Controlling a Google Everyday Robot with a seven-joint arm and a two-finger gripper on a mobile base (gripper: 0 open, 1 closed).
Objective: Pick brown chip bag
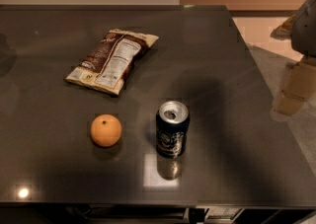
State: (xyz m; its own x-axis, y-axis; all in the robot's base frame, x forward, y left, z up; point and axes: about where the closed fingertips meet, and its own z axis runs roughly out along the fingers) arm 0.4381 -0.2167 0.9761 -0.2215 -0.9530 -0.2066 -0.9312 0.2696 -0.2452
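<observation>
The brown chip bag [113, 60] lies flat on the dark table [222, 70], left of centre and towards the back. It is dark brown with cream edges, and its white nutrition-label panel faces up. Its long side runs diagonally from near left to far right. Nothing touches it. My gripper is partly in view at the right edge of this frame. A grey blurred shape [306, 23] at the upper right edge may be part of my arm, and it is far from the bag.
An orange [106, 130] sits on the table in front of the bag. A dark soda can [172, 129] stands upright to the orange's right. The table's right edge runs diagonally, with floor beyond it.
</observation>
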